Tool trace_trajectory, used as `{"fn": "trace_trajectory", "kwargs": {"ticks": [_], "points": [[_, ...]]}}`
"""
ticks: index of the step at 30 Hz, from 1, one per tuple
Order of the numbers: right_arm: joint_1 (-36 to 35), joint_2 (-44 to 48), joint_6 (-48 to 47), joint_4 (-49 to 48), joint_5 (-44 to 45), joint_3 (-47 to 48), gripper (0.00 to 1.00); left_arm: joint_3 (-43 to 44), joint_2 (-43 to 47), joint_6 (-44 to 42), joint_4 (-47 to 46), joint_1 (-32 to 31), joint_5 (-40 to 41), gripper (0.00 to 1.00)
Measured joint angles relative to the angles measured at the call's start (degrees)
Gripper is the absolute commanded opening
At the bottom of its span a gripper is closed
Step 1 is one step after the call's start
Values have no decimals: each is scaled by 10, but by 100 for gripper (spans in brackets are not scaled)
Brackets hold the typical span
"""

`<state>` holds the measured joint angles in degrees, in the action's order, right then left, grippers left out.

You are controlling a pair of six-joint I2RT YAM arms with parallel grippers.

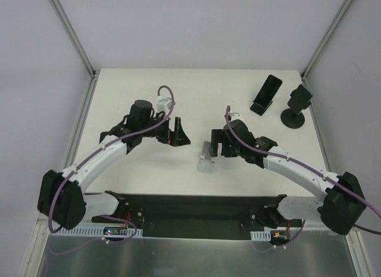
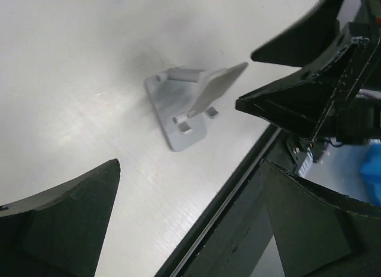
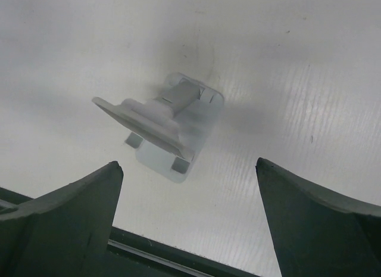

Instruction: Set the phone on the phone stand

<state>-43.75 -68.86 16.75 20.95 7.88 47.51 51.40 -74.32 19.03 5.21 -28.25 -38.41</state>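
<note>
Nearest in the overhead view are the two arm bases at the near edge of the white table (image 1: 143, 86). From them the arms reach toward the middle. The left hand (image 1: 177, 133) hangs over the table left of centre, and the right hand (image 1: 215, 146) sits right of centre. A small pale grey plastic phone stand (image 1: 206, 162) stands on the table just beside the right hand, on its near left side. A black rectangular phone (image 1: 266, 93) is well apart from both hands at the far right of the table. It is propped at a tilt, with its lower end nearer the arms. Just to its right stands a black holder with a round base (image 1: 296, 109).

Seen from the left wrist, that hand's two dark fingers (image 2: 65, 223) are spread wide with nothing between them. Beyond them the grey stand (image 2: 178, 119) rests on its flat base, with its back plate slanting up toward the right hand's black fingers. Those fingers do not touch the plate.

Seen from the right wrist, this hand's fingers (image 3: 65, 220) are also spread wide and hold nothing. The stand (image 3: 199, 113) lies ahead of the gap between them, clear of both fingers. Its sloped plate faces left and two small lips show at its near edge.
</note>
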Motion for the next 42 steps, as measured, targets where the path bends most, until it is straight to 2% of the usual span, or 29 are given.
{"fn": "trace_trajectory", "kwargs": {"ticks": [5, 12, 17, 24, 31, 34, 35, 37, 38, 40, 41, 42], "points": [[-48, -32, 58, 8, 71, 30, 96, -53, 144, 38, 53, 48, 133, 99], [-89, -114, 126, 59, 149, 117, 96, -103, 292, 67, 110, 51, 257, 99], [-94, -171, 173, 95, 186, 175, 96, -111, 336, 74, 123, 51, 290, 99], [-127, -211, 231, 142, 247, 191, 99, -111, 346, 67, 135, 51, 300, 99], [-139, -251, 264, 171, 282, 228, 85, -107, 363, 32, 155, 51, 306, 99], [-139, -266, 268, 174, 289, 233, 75, -105, 379, 18, 160, 51, 316, 99], [-139, -272, 268, 175, 289, 236, 66, -104, 387, 11, 163, 51, 319, 99], [-139, -283, 267, 179, 293, 246, 57, -103, 400, 3, 169, 51, 326, 99], [-139, -288, 266, 183, 296, 252, 43, -102, 406, -3, 171, 51, 329, 99], [-139, -296, 267, 184, 300, 261, 27, -98, 414, -11, 179, 51, 332, 99], [-137, -299, 266, 185, 302, 265, 12, -96, 418, -17, 181, 51, 333, 99], [-134, -302, 264, 185, 303, 268, 6, -94, 421, -21, 182, 51, 336, 99]]}}
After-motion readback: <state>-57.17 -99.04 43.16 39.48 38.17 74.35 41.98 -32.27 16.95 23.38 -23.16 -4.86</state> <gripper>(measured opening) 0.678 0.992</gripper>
